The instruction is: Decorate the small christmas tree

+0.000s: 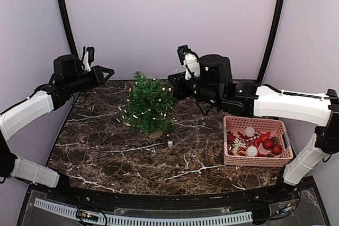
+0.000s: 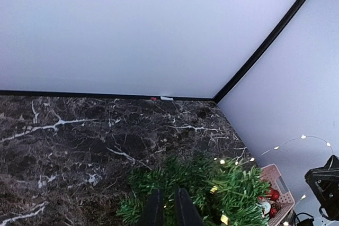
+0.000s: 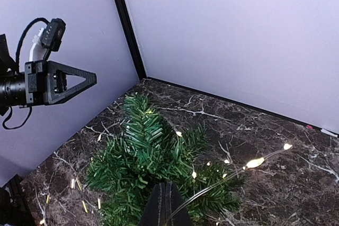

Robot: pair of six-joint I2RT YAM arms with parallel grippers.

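- Seeing dark marbled surface, lilac walls behind.
- small christmas tree stands tip up, long axis near vertical.
- left claw pressed together; right claw pinching light string.

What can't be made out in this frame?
White bit beside tree: top view, too small to identify.
Basket: left wrist view, cut by edge, tree covers contents.
Light string: right wrist view, near end vanishes under right jaws; grip unclear.
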